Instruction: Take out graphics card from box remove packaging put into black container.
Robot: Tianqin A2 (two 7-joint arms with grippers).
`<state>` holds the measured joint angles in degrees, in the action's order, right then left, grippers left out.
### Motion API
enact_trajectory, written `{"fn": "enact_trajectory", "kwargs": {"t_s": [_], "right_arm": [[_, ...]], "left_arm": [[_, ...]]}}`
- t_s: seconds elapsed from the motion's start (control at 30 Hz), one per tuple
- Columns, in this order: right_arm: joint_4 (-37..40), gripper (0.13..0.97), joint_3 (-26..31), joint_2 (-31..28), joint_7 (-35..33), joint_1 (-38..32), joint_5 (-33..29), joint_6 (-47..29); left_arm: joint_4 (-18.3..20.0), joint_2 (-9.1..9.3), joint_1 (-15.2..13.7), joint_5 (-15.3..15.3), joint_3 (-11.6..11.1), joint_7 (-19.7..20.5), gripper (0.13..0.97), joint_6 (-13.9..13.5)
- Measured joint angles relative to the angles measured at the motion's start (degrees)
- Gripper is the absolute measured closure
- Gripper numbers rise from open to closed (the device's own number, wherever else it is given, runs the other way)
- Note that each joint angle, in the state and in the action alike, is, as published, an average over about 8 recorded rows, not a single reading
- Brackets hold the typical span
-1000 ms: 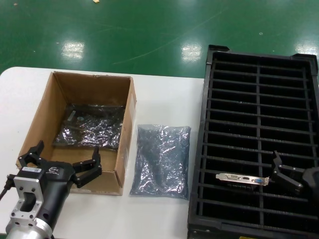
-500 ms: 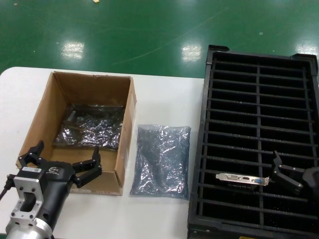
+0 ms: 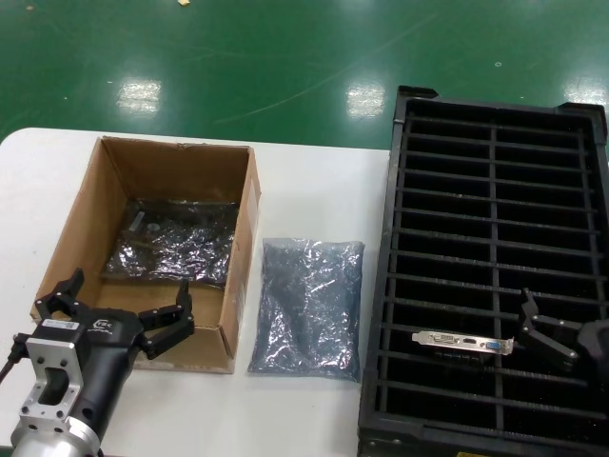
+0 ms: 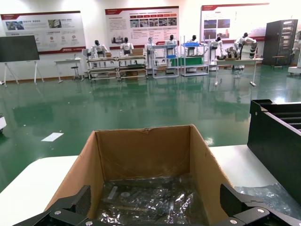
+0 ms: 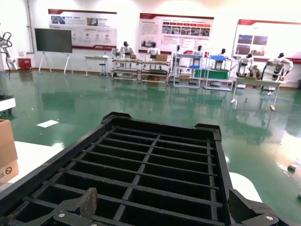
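Note:
The graphics card stands in a near slot of the black container, its silver bracket with the blue port facing up. My right gripper hovers just to the card's right, open and empty; its view shows the container's slots between its fingers. The limp grey packaging lies flat on the table between box and container. The brown box holds another shiny bag with dark shapes inside. My left gripper is open at the box's near wall, looking into the box.
The white table carries the box at left and the black container at right, whose side wall shows in the left wrist view. Beyond the table is green floor. A corner of the box shows in the right wrist view.

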<state>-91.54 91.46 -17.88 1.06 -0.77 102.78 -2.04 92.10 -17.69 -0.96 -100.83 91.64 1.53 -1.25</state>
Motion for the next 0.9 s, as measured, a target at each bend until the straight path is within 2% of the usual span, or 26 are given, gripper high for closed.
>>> {"fn": "enact_trajectory", "kwargs": {"t_s": [0.9], "right_arm": [[0.0,0.129,0.0,0.0,0.0,0.0,0.0,0.0]], "left_arm": [[0.0,0.0,0.0,0.0,0.0,0.0,0.132,0.0]]}}
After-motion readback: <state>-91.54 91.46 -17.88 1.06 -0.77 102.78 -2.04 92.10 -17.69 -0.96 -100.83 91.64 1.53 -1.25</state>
